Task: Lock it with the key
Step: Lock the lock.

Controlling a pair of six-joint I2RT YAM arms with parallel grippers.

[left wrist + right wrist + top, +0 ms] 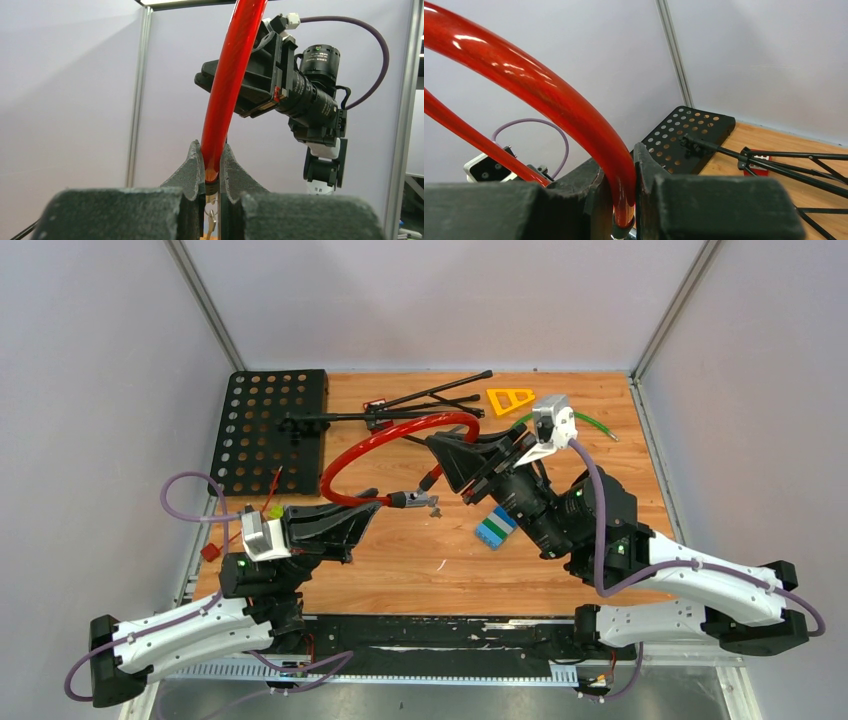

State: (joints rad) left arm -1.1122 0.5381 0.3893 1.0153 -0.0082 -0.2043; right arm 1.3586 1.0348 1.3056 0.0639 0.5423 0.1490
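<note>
1. Over the middle of the wooden table (400, 565), the left gripper (211, 150) is pressed together on the red cable lock (230, 75). It pinches the cable just above the dark collar where the red sleeve ends. In the left wrist view the cable rises from the fingers toward twelve o'clock.
2. Just below that pinch a small metal key (212, 217) hangs between the fingers. It is mostly hidden there, so I cannot tell whether it sits in the lock.
3. In the top view the metal barrel end (412, 500) sticks out of the left gripper toward three o'clock and is held clear of the boards.
4. The right gripper (616, 165) is also clamped on the same cable, close to its other dark-collared end. In the right wrist view that end points out of the fingers toward six o'clock.
5. Between the two grippers the cable makes one big loop. In the top view it swings out from the left gripper to nine o'clock, then round over twelve to the right gripper. The whole loop is lifted off the table.
6. Farther out, a black perforated plate (268, 425) lies at ten o'clock on the table.
7. A folded black stand (430, 400) lies at twelve o'clock, with one end overlapping the plate's right edge.
8. An orange triangle (510, 400) lies at one o'clock, just beside the stand's tips.
9. A green cord (592, 424) runs near the right wrist, at about two o'clock.
10. A blue-and-green block (495, 528) rests on the boards at four o'clock from the barrel end, right beside the right arm.
</note>
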